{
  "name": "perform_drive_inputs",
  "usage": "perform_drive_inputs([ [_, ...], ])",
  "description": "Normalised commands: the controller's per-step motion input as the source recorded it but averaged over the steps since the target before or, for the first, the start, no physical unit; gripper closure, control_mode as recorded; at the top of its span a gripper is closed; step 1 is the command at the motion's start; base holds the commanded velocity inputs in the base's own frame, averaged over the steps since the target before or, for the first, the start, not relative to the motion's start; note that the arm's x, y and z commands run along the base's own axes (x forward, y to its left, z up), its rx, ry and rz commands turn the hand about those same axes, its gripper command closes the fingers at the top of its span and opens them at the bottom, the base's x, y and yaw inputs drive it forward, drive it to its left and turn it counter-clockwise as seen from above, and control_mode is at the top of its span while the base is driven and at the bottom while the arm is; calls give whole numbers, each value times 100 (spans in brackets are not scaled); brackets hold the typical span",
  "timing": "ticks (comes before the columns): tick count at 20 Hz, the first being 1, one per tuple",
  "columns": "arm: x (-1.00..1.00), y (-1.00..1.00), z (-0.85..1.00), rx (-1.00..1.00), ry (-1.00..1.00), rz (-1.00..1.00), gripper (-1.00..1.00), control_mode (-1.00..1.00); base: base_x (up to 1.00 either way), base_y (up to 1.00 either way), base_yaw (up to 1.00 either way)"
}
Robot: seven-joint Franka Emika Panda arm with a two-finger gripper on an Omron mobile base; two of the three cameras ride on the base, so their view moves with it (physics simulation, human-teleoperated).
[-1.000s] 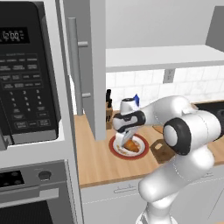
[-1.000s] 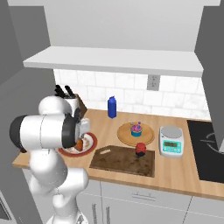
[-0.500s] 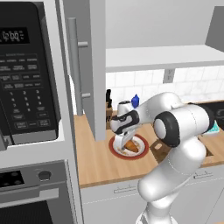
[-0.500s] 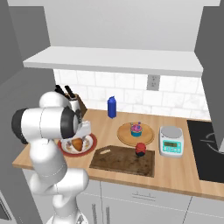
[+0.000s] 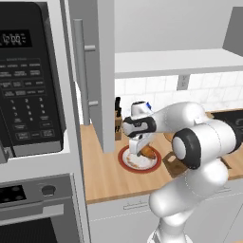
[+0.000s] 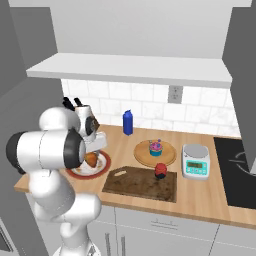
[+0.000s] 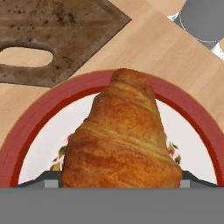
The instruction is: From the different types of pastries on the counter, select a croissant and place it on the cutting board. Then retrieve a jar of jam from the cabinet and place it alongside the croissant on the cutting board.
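Wooden counter runs under a white shelf, and on its left part sits a red-rimmed plate with the croissant lifted just above it. Directly over that pastry hangs the gripper, its jaws set either side of the crust; they grip it. Just right of the plate lies the cutting board, a dark-red jar on its far right corner.

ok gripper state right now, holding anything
gripper: low over the red-rimmed plate, fingers on either side of the croissant; it is gripping it, raised just off the plate.
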Motion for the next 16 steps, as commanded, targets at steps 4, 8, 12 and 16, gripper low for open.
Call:
perform_drive_inputs([
  [4,-34,-64,13,-4,8,0,100,-100,0,0,0],
  [8,-35,-66,11,-1,2,0,100,-100,0,0,0],
  [12,-34,-45,13,0,0,0,100,-100,0,0,0],
  [16,-29,-48,10,0,3,-3,100,-100,0,0,0],
])
